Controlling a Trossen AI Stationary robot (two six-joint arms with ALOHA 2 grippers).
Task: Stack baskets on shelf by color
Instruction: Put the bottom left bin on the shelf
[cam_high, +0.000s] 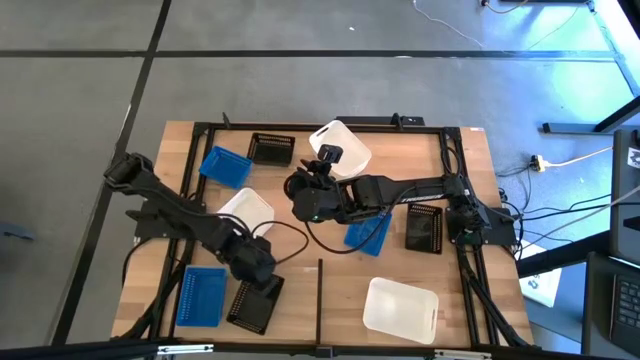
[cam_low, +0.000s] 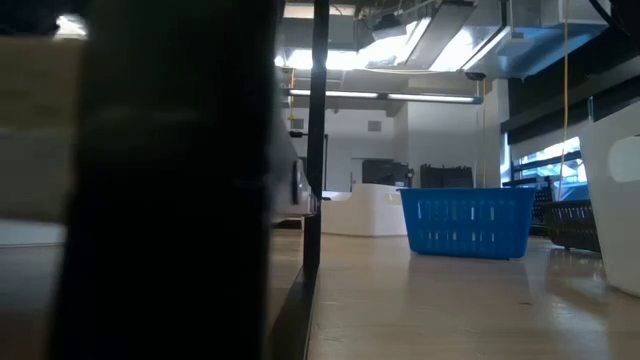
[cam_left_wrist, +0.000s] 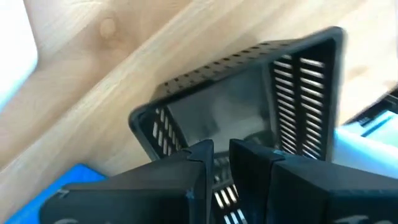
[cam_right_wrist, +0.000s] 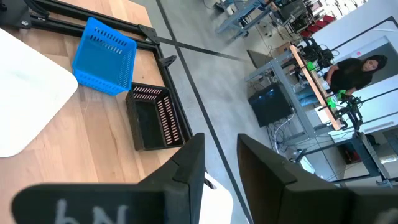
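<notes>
Black basket (cam_high: 256, 303) lies on shelf (cam_high: 330, 275) near front edge, just beside blue basket (cam_high: 201, 296). Left pincer (cam_high: 262, 275) hovers above black basket, fingers (cam_left_wrist: 193, 163) nearly shut, holding nothing. Right pincer (cam_high: 303, 190) hovers mid-shelf, jaws apart, holding nothing, near white basket (cam_high: 341, 148). Other baskets scattered: blue (cam_high: 225, 165) and black (cam_high: 271, 148) at far side, white (cam_high: 400, 306) at front right. Person (cam_right_wrist: 357, 70) stands in room beyond surface.

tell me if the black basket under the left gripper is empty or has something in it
Empty: the left wrist view shows the black basket's bare floor, nothing inside.
</notes>
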